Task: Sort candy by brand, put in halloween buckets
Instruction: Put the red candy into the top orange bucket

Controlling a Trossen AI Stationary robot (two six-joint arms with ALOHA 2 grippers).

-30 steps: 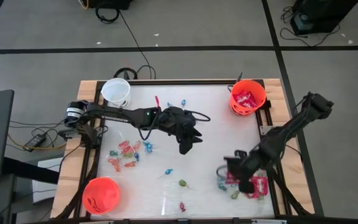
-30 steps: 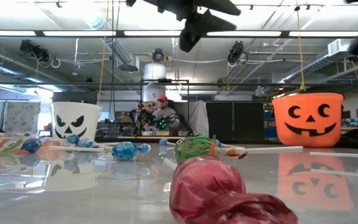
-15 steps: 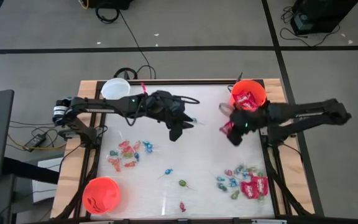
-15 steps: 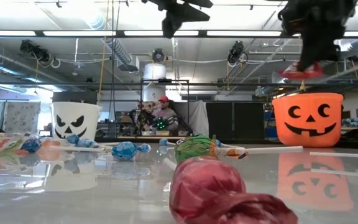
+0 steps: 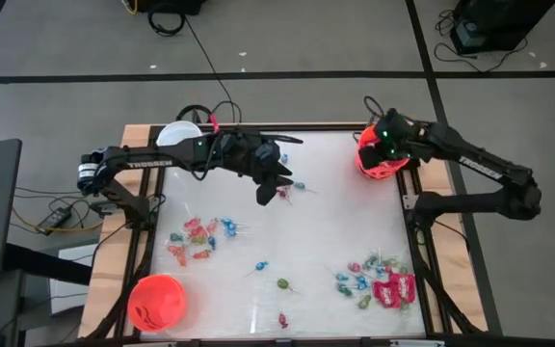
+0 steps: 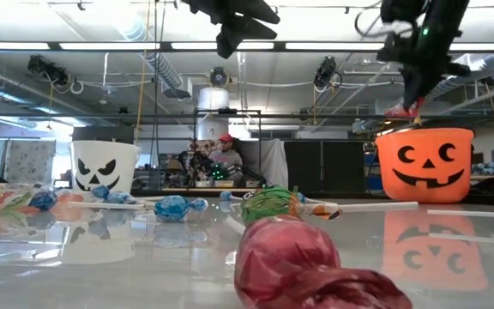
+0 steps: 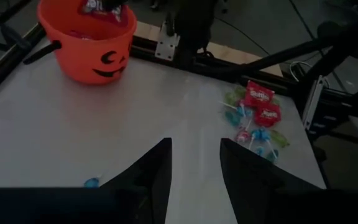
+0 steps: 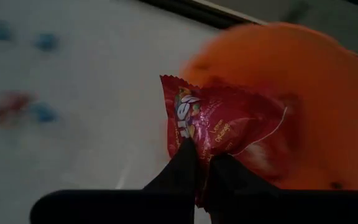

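From above, the right gripper point(image 5: 385, 146) hangs over the round orange-red plastic bucket point(image 5: 384, 162) at the table's far right corner; the left gripper point(image 5: 266, 189) hovers mid-table near the white plastic pail point(image 5: 174, 136).

At table level, a crinkled red candy packet point(image 6: 401, 110) dangles just above the jack-o'-lantern rim point(image 6: 424, 134).

The left wrist shows dark fingers point(image 7: 238, 169) spread apart, holding nothing.

The right wrist shows fingertips point(image 8: 185, 163) pinching the glossy red packet's point(image 8: 219, 126) lower edge, its long axis slanting across the bucket's mouth point(image 8: 316, 106).

My right gripper point(image 8: 202, 163), dark, pinches red packet point(image 8: 219, 124) with multicolour print. Bucket point(image 6: 424, 165) below: orange, black jack-o'-lantern face. Far bucket point(image 6: 104, 166): white, black face.
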